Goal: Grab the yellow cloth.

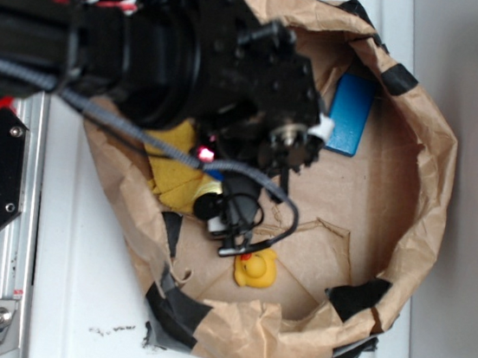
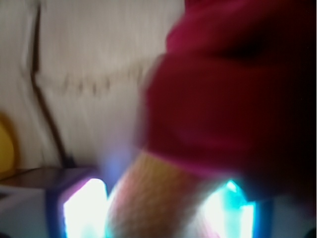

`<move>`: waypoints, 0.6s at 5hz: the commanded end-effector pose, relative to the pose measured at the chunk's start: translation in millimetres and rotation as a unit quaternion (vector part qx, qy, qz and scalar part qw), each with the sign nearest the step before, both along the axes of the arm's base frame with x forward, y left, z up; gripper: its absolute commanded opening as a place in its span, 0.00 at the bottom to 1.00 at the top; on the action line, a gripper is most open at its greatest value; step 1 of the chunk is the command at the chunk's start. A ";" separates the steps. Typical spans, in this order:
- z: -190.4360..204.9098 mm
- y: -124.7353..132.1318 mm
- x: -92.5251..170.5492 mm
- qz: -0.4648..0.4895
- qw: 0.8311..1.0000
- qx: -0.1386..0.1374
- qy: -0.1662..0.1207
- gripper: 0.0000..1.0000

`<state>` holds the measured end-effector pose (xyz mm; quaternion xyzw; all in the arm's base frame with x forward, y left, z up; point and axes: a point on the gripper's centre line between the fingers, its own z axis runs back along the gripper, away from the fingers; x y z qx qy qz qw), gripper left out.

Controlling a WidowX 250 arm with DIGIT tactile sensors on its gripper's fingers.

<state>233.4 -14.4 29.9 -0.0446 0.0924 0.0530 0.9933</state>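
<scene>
yellow cloth (image 1: pixel 172 173): under arm, beside claw (image 1: pixel 232 217) | claw state: cannot tell

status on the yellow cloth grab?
Gripper over the paper basin, open or shut unclear. Yellow cloth mostly hidden under the arm; contact unconfirmed. Red fills much of the blurred wrist view; rubber duck close by.

A paper bag (image 1: pixel 410 209) fills the frame's centre. Inside it, a duck (image 1: pixel 255 268) lies low centre, a block (image 1: pixel 352 114) upper right, the cloth (image 1: pixel 174 171) left, under the arm (image 1: pixel 108 41).
</scene>
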 end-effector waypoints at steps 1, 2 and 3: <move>19.3 3.0 0.1 -0.024 0.999 0.027 -0.031 0.00; 42.0 1.0 2.9 -0.031 0.996 0.054 -0.058 0.00; 72.5 0.1 4.5 -0.010 0.991 0.077 -0.110 0.00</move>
